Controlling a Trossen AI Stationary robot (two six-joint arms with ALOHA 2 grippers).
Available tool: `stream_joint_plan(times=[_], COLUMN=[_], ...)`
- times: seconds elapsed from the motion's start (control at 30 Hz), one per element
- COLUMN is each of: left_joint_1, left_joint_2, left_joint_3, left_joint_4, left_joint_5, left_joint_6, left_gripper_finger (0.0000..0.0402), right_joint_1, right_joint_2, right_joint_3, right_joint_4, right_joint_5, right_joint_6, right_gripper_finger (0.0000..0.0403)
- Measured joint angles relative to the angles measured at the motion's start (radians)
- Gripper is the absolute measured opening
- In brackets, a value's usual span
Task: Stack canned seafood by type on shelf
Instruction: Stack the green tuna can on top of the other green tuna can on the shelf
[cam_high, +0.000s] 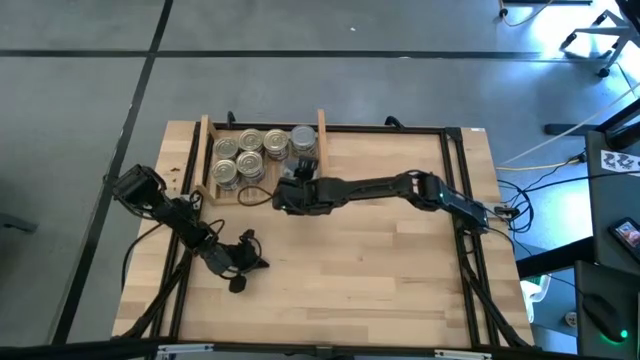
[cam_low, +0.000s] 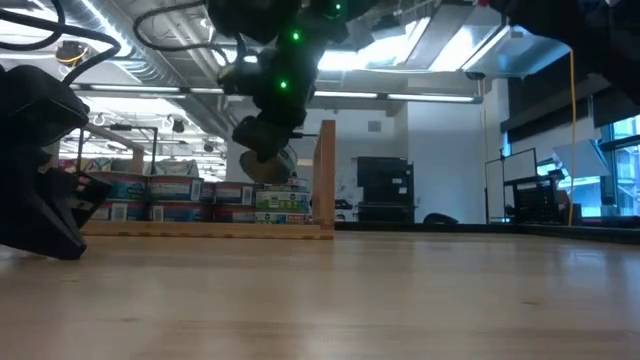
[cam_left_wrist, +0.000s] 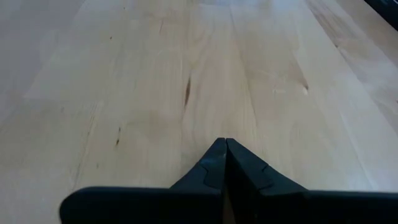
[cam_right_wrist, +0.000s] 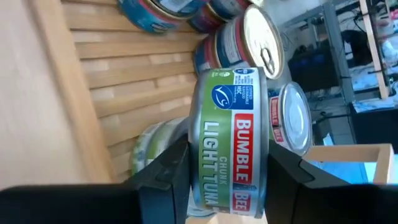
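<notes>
Right wrist view: right gripper (cam_right_wrist: 227, 171) clamps 1 green-labelled tuna can (cam_right_wrist: 231, 134) just above the green-labelled cans on the shelf (cam_high: 200, 160); left gripper (cam_left_wrist: 224, 163), jaws closed empty, sits well apart.

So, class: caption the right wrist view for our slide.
Right gripper holds a tuna can above the shelf.
</notes>
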Motion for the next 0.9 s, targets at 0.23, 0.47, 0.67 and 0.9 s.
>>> stream_joint_plan(times=[0.23, 0.47, 0.67, 0.9], left_joint_1=[0.000, 0.000, 0.000, 0.000], left_joint_2=[0.000, 0.000, 0.001, 0.001], left_joint_3=[0.000, 0.000, 0.000, -0.001], left_joint_4=[0.000, 0.000, 0.000, 0.000], left_joint_5=[0.000, 0.000, 0.000, 0.000], left_joint_6=[0.001, -0.002, -0.003, -0.004], left_gripper_finger=[0.0007, 0.0008, 0.0008, 0.0008], right_joint_1=[-0.017, -0.013, -0.004, 0.001], right_joint_2=[0.000, -0.001, -0.001, -0.001], right_joint_3=[-0.051, -0.057, -0.047, 0.024], right_joint_4=[-0.008, -0.015, -0.029, -0.111], right_joint_5=[0.017, -0.023, -0.054, -0.055], right_joint_6=[0.034, 0.005, 0.005, 0.053], right_gripper_finger=[0.0141, 0.0204, 0.0256, 0.0280])
